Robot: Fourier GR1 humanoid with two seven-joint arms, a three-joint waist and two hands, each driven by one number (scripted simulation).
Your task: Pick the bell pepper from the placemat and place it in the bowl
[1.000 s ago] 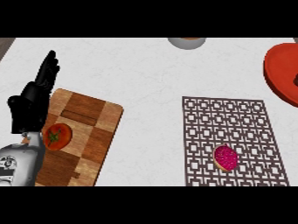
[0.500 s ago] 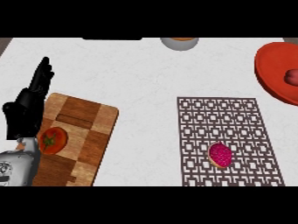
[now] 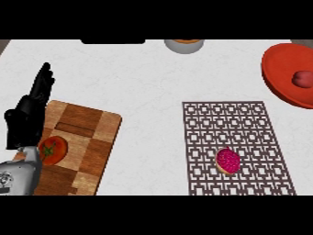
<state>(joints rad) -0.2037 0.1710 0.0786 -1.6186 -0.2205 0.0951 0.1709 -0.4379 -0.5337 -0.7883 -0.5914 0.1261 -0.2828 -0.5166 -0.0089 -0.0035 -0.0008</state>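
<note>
Compared with the earlier pictures, the whole scene is seen shifted: the large red round bowl (image 3: 295,75) now shows more of itself and lies nearer to the dark brown lattice-patterned placemat (image 3: 237,147), while the small grey cup (image 3: 184,45) far above the placemat is still cut by the top edge. The magenta-pink doughnut (image 3: 228,160) is found where it was, lying on the lower part of the placemat, untouched. A small red round fruit (image 3: 304,79) is seen inside the bowl, up and right of the placemat. Well to the left of the placemat a checkered wooden cutting board (image 3: 77,144) is placed, with a red tomato (image 3: 52,150) on its left side. The black left hand (image 3: 27,117) is held at the board's left edge, its fingers straight and close together, holding nothing. The tomato is partly covered by the grey forearm (image 3: 13,176). The right hand is not shown, and the bowl's right part is cut off.
</note>
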